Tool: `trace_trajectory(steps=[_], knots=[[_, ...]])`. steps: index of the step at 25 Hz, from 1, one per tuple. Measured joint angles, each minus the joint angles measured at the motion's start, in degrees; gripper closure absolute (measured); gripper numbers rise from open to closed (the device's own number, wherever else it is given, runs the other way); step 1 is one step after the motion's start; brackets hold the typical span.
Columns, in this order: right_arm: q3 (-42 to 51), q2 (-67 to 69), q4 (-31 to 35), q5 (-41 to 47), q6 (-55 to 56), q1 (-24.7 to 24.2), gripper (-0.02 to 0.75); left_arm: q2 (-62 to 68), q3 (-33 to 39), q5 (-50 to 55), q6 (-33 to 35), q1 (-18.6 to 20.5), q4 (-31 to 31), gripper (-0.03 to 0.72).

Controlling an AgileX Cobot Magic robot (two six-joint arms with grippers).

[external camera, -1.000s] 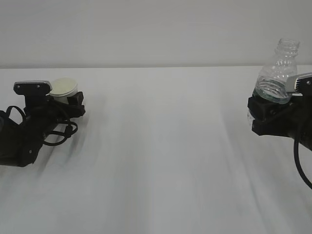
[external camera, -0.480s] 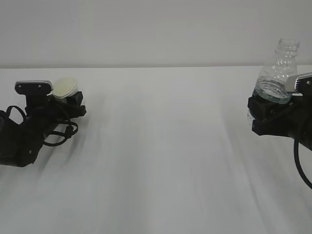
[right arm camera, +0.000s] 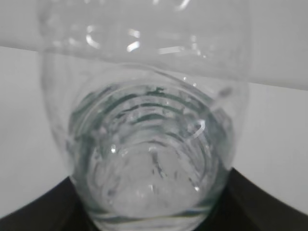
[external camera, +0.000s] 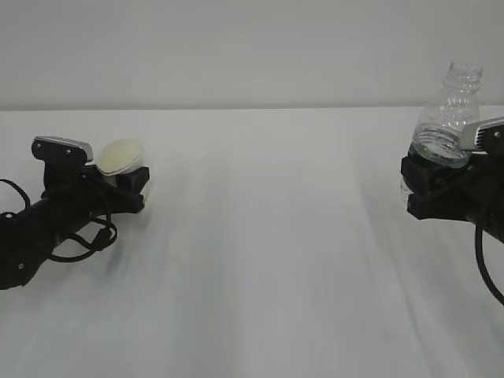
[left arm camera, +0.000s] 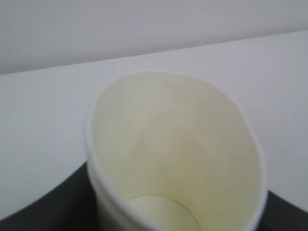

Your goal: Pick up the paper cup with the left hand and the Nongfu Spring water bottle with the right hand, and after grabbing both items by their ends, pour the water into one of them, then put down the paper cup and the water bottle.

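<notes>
Shifting right since earlier: left hand (external camera: pixel 130 185) gripping paper cup (external camera: pixel 120 157) (tilted) | right hand (external camera: pixel 429 185) unchanged, clamping bottle (external camera: pixel 446 118)

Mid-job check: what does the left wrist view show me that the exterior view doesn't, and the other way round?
Only the left wrist view: a slanted look into the paper cup, its cream inside and bare bottom, no liquid visible.

Only the exterior view: the cup tilted in the left end effector, and, far right, the right end effector gripping the uncapped water bottle near its base, neck up.

Both: the cup held by the left end effector, the white table and the pale wall behind.
</notes>
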Motion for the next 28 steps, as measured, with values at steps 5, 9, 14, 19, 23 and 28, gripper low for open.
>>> trace_trajectory(steps=[5, 9, 14, 19, 23, 28], knots=[[0.0, 0.0, 0.0, 0.0, -0.1, 0.0, 0.314, -2.69, 0.95, 0.0, -1.16, 0.0, 10.08, 0.229], [0.0, 0.0, 0.12, 0.0, -0.1, 0.0, 0.314, -3.42, 0.95, 0.0, -6.15, 0.0, 16.35, 0.23], [0.0, 0.0, -0.21, 0.0, -0.1, 0.0, 0.315, -4.83, 1.03, 0.14, -13.2, 0.0, 27.69, 0.232], [0.0, 0.0, -1.87, 0.0, -0.31, 0.0, 0.315, -7.32, 1.03, 0.14, -18.52, -0.48, 37.72, 0.232], [0.0, 0.0, -3.23, 0.23, -0.31, 0.0, 0.315, -7.56, 0.06, 0.14, -20.93, -3.6, 41.97, 0.232], [0.0, -1.49, -5.27, 4.49, -0.4, 0.0, 0.316, -7.56, -2.07, 0.14, -21.51, -10.37, 42.9, 0.235]])
